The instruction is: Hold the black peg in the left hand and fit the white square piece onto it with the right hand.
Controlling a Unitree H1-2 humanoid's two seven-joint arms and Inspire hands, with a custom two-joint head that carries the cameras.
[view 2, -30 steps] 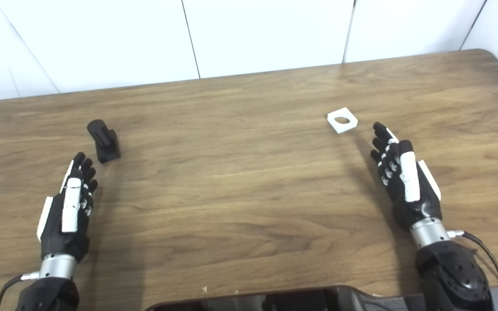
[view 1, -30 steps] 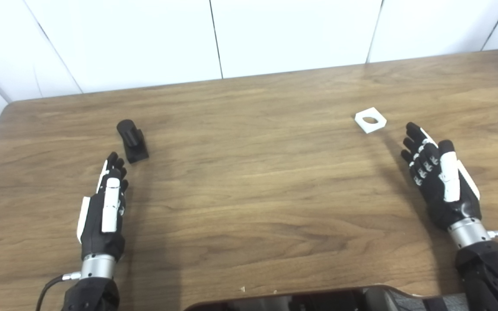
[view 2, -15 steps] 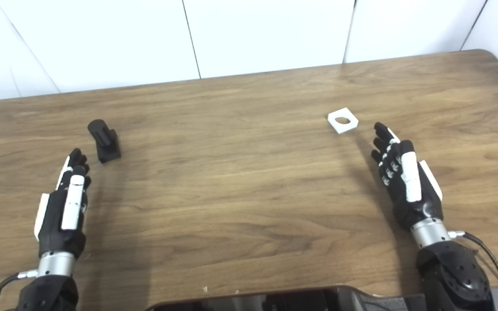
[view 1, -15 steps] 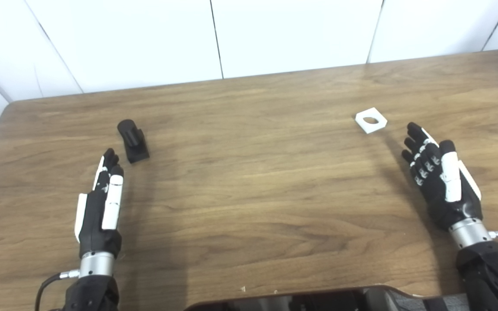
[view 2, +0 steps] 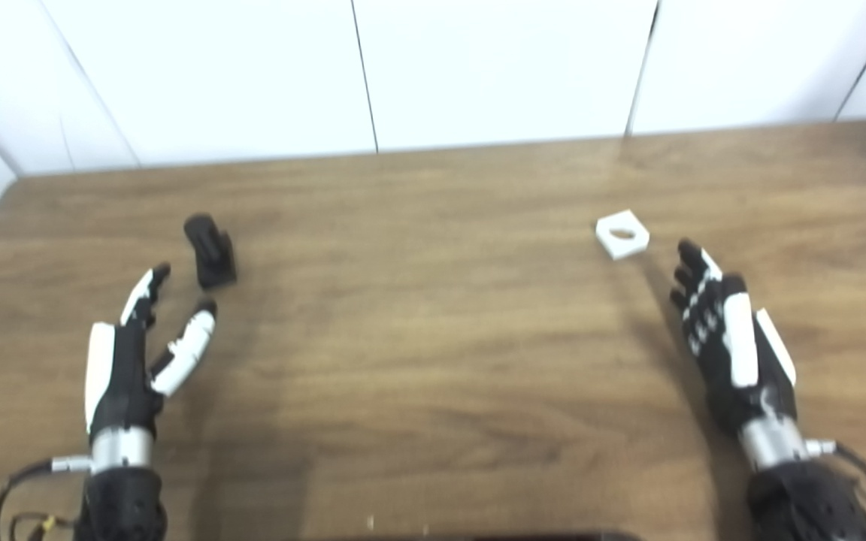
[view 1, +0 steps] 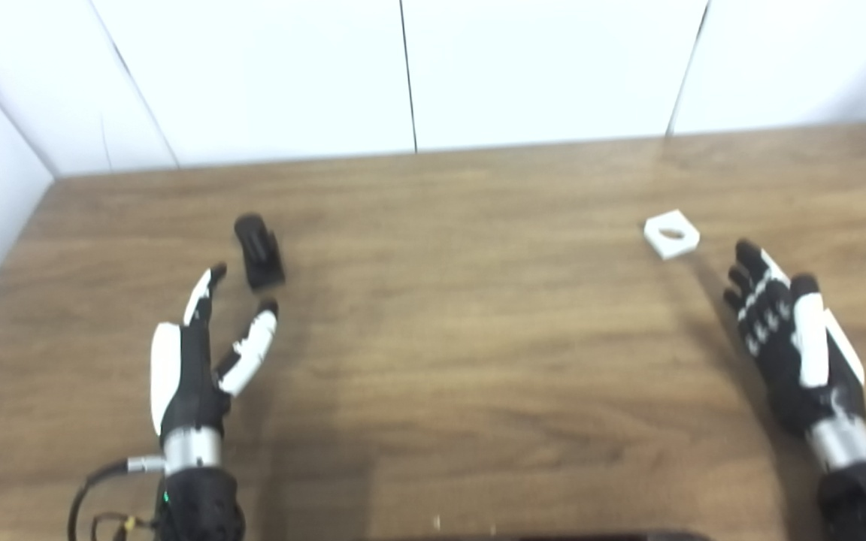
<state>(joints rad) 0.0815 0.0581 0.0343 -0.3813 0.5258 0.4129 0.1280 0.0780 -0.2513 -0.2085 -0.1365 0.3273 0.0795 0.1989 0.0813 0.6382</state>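
Note:
The black peg (view 1: 258, 250) stands on its square base on the left part of the wooden table (view 1: 463, 361). My left hand (view 1: 204, 349) is just short of it, open, with the thumb spread away from the fingers and nothing held. The white square piece (view 1: 671, 234), with a round hole through it, lies flat on the right side. My right hand (view 1: 790, 338) hovers a little nearer than that piece and to its right, open and empty, fingers pointing toward the far edge.
White wall panels (view 1: 403, 75) rise behind the table's far edge. The table's left edge runs well to the left of my left arm. A cable (view 1: 98, 481) trails from the left wrist.
The whole picture has shifted down and right, so the camera moved. My left hand has turned and spread its thumb away from the fingers near the peg. The right hand keeps its pose.

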